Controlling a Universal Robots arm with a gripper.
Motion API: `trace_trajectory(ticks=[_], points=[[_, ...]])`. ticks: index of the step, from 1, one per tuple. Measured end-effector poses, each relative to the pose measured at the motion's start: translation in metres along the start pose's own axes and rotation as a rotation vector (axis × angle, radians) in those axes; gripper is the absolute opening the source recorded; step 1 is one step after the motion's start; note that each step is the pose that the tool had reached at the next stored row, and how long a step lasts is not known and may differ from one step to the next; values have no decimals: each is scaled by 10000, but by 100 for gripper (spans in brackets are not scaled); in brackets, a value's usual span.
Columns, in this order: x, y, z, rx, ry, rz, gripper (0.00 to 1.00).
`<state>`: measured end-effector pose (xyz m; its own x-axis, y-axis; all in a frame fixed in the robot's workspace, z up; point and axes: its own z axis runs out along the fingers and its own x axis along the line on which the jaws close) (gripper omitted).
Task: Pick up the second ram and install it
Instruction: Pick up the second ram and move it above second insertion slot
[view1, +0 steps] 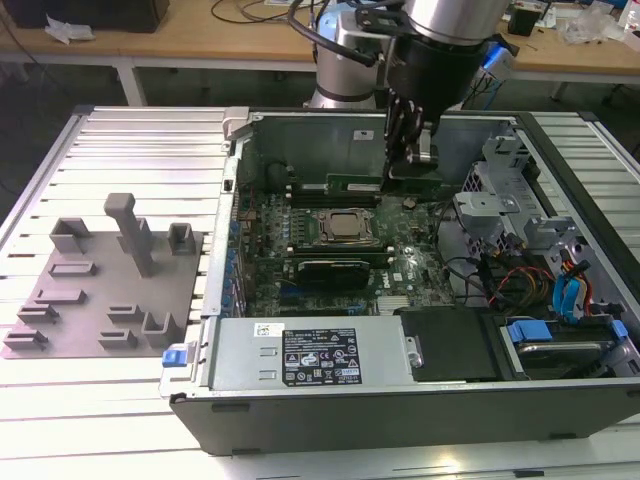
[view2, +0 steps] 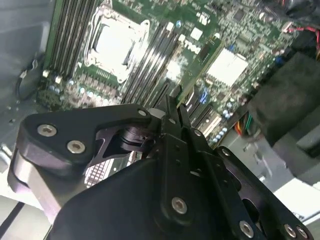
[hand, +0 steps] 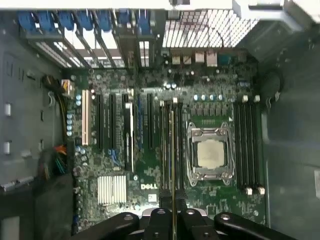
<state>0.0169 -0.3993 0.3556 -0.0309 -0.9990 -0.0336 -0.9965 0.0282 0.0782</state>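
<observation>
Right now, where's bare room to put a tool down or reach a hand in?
Bare slatted metal table on the far and near sides of the grey plastic fixture plate. Crowded: open computer case, gripper holding thin green memory stick over motherboard, cables beside.

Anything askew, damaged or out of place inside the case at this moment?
Nothing stands out. The gripper holds the second ram on edge over the memory slots beside the processor socket, parallel to them, not skewed. No damage or loose parts show on the motherboard.
</observation>
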Motion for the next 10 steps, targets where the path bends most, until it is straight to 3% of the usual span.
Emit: trace_trajectory(ticks=[1, 10], points=[[-3, -33, 18, -3, 1, -2, 11], [-3, -34, 22, -3, 0, 0, 11]])
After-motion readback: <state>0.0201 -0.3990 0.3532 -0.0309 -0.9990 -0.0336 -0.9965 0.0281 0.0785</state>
